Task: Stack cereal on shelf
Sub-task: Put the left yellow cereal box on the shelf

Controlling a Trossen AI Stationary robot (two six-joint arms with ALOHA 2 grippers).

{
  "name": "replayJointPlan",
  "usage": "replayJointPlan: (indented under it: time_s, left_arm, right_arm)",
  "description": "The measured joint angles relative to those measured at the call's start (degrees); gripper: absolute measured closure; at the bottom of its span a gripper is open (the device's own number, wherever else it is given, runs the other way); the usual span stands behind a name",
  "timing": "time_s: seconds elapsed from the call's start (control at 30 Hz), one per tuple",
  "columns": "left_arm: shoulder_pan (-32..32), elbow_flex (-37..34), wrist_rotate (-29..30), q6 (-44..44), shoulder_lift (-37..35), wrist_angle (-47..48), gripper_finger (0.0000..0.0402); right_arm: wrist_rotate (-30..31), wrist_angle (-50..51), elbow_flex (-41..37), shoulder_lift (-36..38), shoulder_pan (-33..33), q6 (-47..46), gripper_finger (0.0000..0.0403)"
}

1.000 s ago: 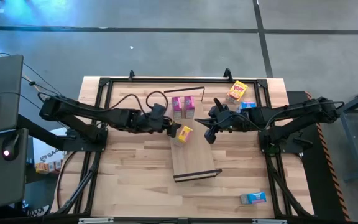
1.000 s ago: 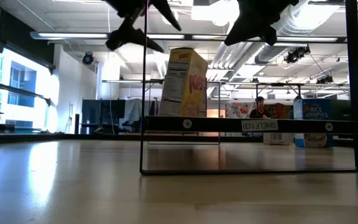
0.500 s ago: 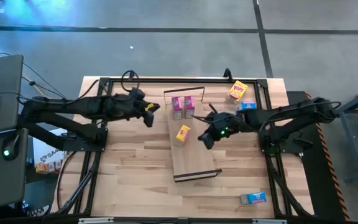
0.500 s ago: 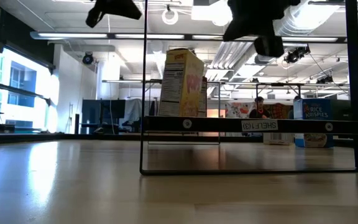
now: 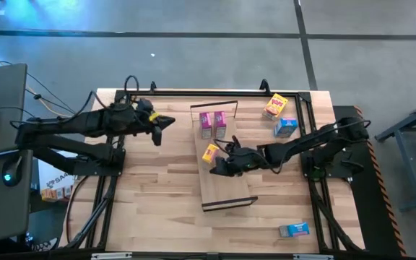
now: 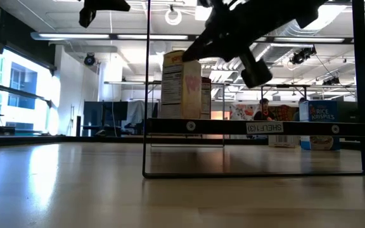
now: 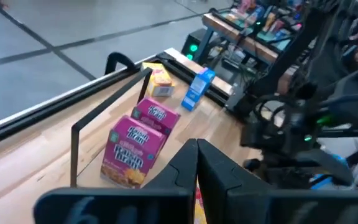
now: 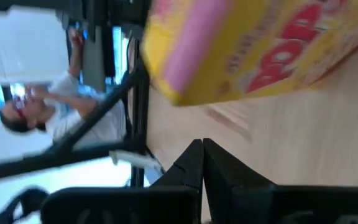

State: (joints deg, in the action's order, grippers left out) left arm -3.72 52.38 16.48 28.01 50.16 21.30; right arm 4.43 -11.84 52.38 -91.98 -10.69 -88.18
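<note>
Yellow box (image 5: 211, 152) upright on shelf (image 5: 226, 189), just near of two pink boxes (image 5: 213, 123). Right gripper (image 5: 219, 167) closed, empty, beside yellow box. Left gripper (image 5: 161, 128) closed, hovering left of shelf.

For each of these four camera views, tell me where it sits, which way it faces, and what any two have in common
High view: above the table, looking straight down; both arms show, right gripper over the shelf, left gripper off it.
Low view: at tabletop height, looking level across; arms enter from above.
Left wrist view: on the left arm, facing the pink boxes; own shut jaws show.
Right wrist view: on the right arm, facing the yellow box; own shut jaws show.
Shared: the yellow box also shows in the high view.
</note>
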Motion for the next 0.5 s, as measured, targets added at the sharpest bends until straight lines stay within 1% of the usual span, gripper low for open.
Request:
replayJointPlan:
  time_s: [0.13, 0.23, 0.33, 0.5]
  left_arm:
    - [-2.9, 0.0, -4.51, -1.72, -1.49, 0.37, 0.0401]
    - [-4.74, 0.0, -6.83, -2.79, -1.97, 0.26, 0.0401]
    - [-6.21, 0.0, -8.61, -3.16, -2.15, 0.22, 0.0401]
    - [-7.79, 0.0, -9.91, -3.19, -2.11, 0.33, 0.0401]
  right_arm:
    - [4.16, -1.95, 0.0, -2.16, -0.67, -3.83, 0.0403]
    - [5.97, -2.14, 0.0, -2.76, -0.73, -4.91, 0.0403]
    - [6.65, -2.43, 0.0, -2.74, -0.73, -5.71, 0.0403]
    - [6.62, -2.84, 0.02, -3.2, -1.59, -7.68, 0.0403]
